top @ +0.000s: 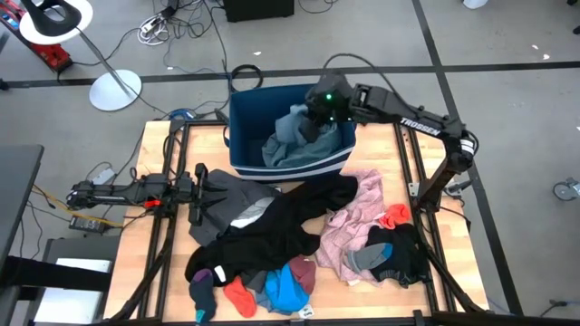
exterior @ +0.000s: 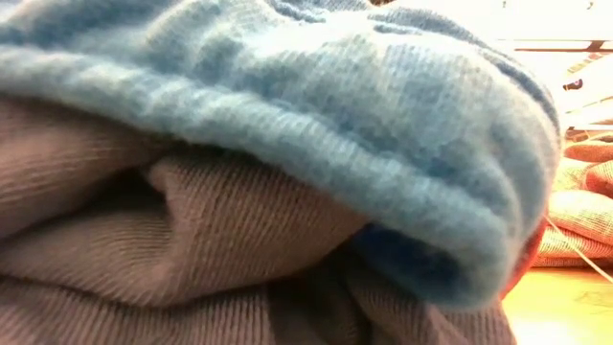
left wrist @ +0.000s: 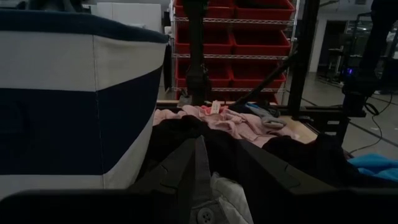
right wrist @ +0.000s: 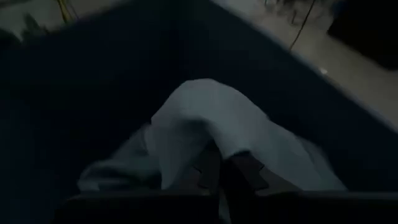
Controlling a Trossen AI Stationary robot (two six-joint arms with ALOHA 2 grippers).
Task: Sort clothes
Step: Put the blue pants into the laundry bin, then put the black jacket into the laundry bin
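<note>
A blue bin (top: 237,136) with white stripes stands at the table's far middle. My right gripper (top: 317,116) reaches over it and is shut on a grey-teal garment (top: 294,145) inside the bin. The other clothes lie heaped on the near half of the table. They are a black garment (top: 272,226), a pale pink one (top: 353,226), a bright blue one (top: 285,288), an orange-red one (top: 240,299) and dark sock-sized pieces (top: 394,258). My left gripper (top: 201,192) rests level at the table's left, at the edge of a dark grey garment (top: 240,204). My right gripper pinches a raised bunch of the grey-teal garment (right wrist: 214,149) between its two fingers (right wrist: 249,171). The fingers slant down from above into the bin. The cloth drapes slack from the fingers, and its lower part (right wrist: 118,174) lies inside the bin.
The bin's striped wall (left wrist: 81,93) stands close beside my left arm. In the low view the bright blue cloth (exterior: 335,125) and a ribbed brownish cloth (exterior: 192,240) fill the picture. Bare wood (top: 154,263) shows at the table's near left. A lamp base (top: 115,89) and cables lie on the floor beyond.
</note>
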